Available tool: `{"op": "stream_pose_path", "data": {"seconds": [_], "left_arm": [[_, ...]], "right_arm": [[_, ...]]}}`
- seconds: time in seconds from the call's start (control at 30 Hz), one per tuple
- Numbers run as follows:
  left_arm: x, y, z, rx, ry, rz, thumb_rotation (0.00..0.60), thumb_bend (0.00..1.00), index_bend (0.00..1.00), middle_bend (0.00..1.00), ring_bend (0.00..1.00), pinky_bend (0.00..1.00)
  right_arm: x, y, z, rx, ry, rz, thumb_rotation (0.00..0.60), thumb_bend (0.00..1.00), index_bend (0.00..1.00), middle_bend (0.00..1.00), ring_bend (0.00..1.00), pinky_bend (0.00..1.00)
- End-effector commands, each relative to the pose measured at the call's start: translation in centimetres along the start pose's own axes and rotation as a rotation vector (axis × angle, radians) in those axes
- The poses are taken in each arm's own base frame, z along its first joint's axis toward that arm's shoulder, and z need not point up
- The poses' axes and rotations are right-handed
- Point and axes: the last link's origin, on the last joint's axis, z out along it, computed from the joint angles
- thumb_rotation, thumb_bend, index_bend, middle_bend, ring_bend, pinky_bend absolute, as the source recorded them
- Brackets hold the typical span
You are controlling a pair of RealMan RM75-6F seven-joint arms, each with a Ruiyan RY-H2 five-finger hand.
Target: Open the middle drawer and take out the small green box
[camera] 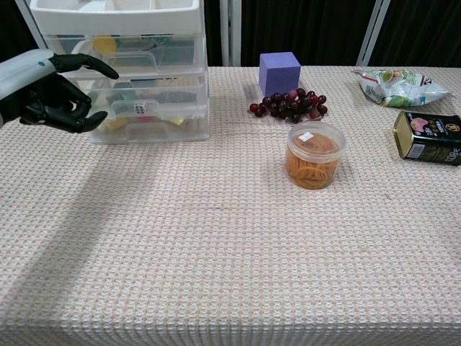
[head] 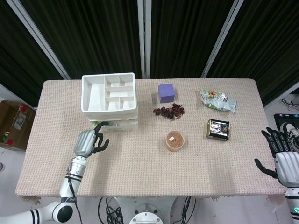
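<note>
Left hand [camera: 50, 90] empty, fingers half-curled, apart, just before clear plastic drawer unit [camera: 144, 79] nr table's far-left edge; middle drawer [camera: 148, 92] closed, green box inside, unclear. Right hand [head: 282, 156] spread, idle. Risk: light unit slides w/ pull.

The left arm reached up from the near left corner, its forearm angled toward the far side. The left hand [head: 88, 142] hovered with fingers [camera: 86, 66] partly curled and apart, thumb below them, holding nothing. The right hand [head: 281, 154] sat at the near right edge, fingers spread and pointing to the far side, thumb out to the left, empty.
</note>
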Motion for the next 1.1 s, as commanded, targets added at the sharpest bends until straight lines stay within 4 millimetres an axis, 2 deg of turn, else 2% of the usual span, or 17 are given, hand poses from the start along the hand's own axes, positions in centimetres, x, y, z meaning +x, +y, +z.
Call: {"op": "stream_pose_path", "data": {"seconds": [0.03,0.3,0.47,0.73,1.1], "left_arm": [[-0.3,-0.1,0.6,0.009,0.0,0.023,0.6,0.38,0.21,0.82,0.96,1.0],[-0.6,-0.4,0.8,0.022,-0.068,0.068,0.6,0.37,0.22,0.83,0.97,1.0],[-0.4,-0.1,0.7,0.006,-0.096,0.065,0.6,0.36,0.29,0.84,0.97,1.0],[0.3,0.1,-0.8,-0.033,-0.167,0.034,0.6,0.36,0.38,0.85,0.98,1.0],[0.6,0.0,-3.1,-0.076,-0.235,0.044,0.6,0.35,0.4,0.84,0.97,1.0]], "right_arm": [[0.0,0.1,0.0,-0.003,0.0,0.0,0.6,0.21,0.0,0.02,0.0,0.0],[-0.2,0.0,0.2,-0.001,-0.007,0.001,0.6,0.21,0.0,0.02,0.0,0.0],[-0.3,0.2,0.2,-0.004,-0.01,0.001,0.6,0.21,0.0,0.02,0.0,0.0],[-0.4,0.2,0.0,-0.007,-0.014,0.001,0.6,0.21,0.0,0.02,0.0,0.0],[-0.4,0.0,-0.2,-0.008,-0.01,0.002,0.6,0.21,0.0,0.02,0.0,0.0]]}}
